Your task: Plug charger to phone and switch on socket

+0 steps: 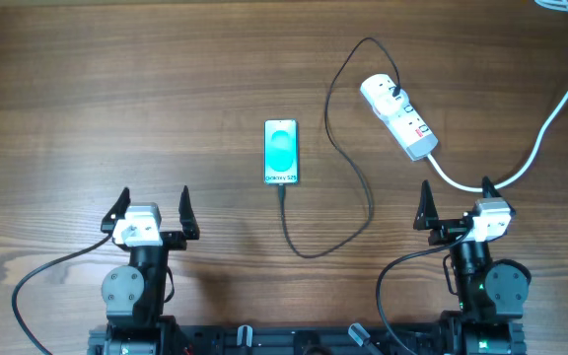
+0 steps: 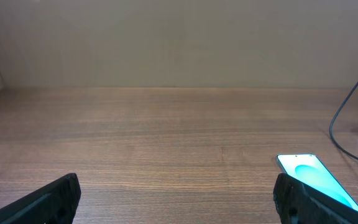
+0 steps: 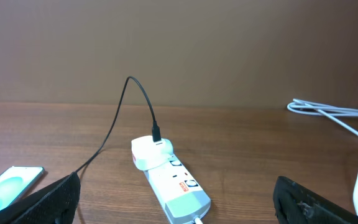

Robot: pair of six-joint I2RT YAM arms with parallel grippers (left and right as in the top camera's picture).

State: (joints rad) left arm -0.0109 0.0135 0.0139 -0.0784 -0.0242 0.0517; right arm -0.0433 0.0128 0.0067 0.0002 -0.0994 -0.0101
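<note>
Brightly cyan phone [image 1: 281, 151], pale edge.

A brown wood-grain table [image 1: 87, 99] runs back to a plain beige wall [image 2: 166, 37].

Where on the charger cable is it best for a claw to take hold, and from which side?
Probably the straight stretch of the charger just behind its tip, at the phone's near edge. Come from above, jaws astride the cable: it lies flat on the table and runs straight there, so a side approach would find nothing to close on.
</note>
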